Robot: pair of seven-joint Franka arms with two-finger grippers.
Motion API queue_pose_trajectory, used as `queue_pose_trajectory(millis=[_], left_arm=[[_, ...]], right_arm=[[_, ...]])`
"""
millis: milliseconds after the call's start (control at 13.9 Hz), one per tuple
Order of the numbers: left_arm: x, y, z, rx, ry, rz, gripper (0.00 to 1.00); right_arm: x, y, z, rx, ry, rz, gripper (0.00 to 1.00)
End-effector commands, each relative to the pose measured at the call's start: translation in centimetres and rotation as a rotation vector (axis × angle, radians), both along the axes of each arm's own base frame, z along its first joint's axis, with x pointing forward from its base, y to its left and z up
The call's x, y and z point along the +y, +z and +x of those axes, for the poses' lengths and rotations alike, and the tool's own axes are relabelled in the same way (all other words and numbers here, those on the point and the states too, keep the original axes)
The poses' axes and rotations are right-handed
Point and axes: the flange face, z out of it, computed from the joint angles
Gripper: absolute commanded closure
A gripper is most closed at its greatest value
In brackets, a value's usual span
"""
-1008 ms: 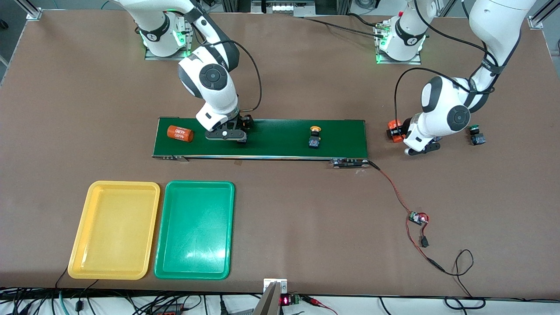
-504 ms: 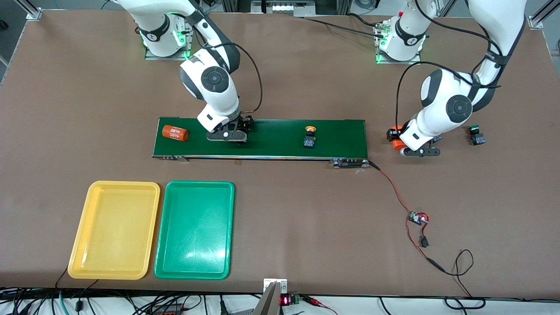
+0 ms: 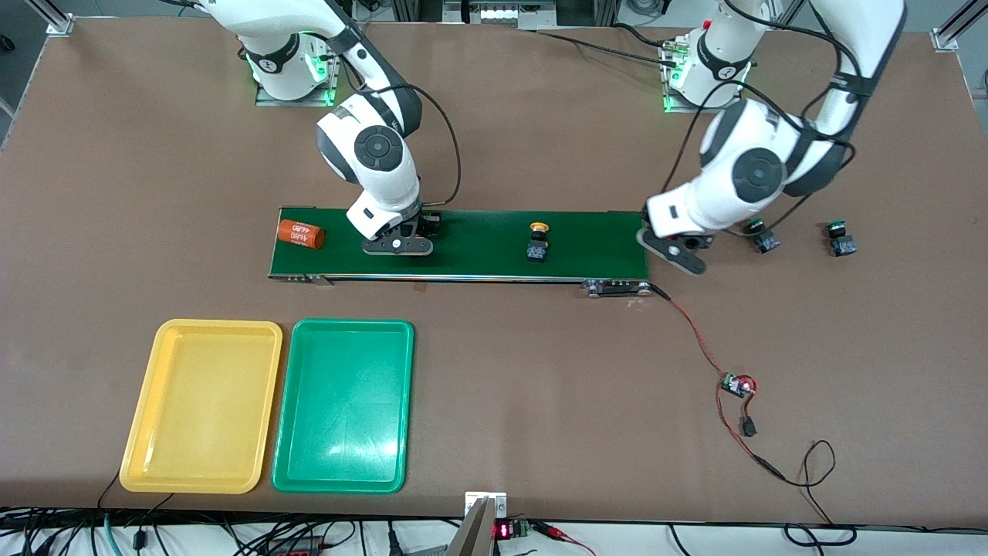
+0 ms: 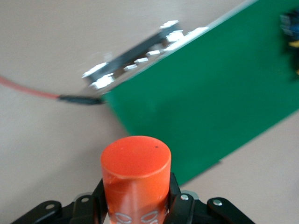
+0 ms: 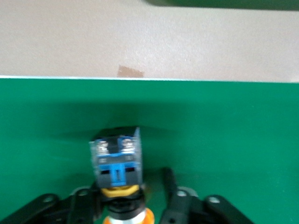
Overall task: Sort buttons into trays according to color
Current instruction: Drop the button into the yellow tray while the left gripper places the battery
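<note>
We judged the sorting barely begun: the shallow yellow plastic tray point(image 3: 140, 448) and its green twin point(image 3: 292, 463), side by side nearer the front camera than the long dark-green conveyor belt point(image 3: 478, 262), both lay empty.

We counted four small dark-bodied push-buttons. One yellow-capped button point(image 3: 536, 241) sat on the belt. A second yellow-capped one point(image 5: 117, 163) stood on the belt between the jaws of the right gripper point(image 3: 397, 245). Those jaws stood apart, and a gap showed on one side, so we thought the button probably not yet gripped, though the view is close and partial. The two green-capped buttons point(image 3: 764, 238) point(image 3: 840, 239) rested on the brown table point(image 3: 540, 401) toward the left arm's end, off the belt.

We counted two orange cylinders. One orange cylinder with white print point(image 3: 299, 233) lay on the belt toward the right arm's end. The left gripper point(image 3: 678, 255), over the belt's end, was clamped on the other orange cylinder point(image 4: 135, 172).

All four buttons remained to be placed.
</note>
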Motion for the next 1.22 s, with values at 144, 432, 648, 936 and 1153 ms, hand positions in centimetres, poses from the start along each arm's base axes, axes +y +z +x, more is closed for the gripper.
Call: queue_pose_trajectory(millis=[144,432,648,936,1153], left_arm=[[-5.4,1.3,-1.1,-0.118,-0.534,0.092,1.0],[-9.0,-0.7,-2.9,-0.16,-0.906,0.234,1.0],[-11.3,-1.8,-4.4,-0.18,-1.053,0.293,1.0],[-12.7,-3.3,-5.5,-0.161,-1.079,0.275,0.98],[-12.7,-5.2,-5.8,-0.141,-1.111,0.277,0.97]], right_arm=[[0.0,3.8,3.2,-0.013,-0.038,-0.052,0.94],[-2.0,9.1,7.3,-0.031,-0.083,-0.09,0.94],[-7.5,11.7,10.4,-0.065,-0.133,-0.075,0.94],[-18.1,12.3,14.9,-0.041,0.023,-0.071,0.94],[-26.8,10.5,17.1,0.006,0.096,-0.059,0.94]])
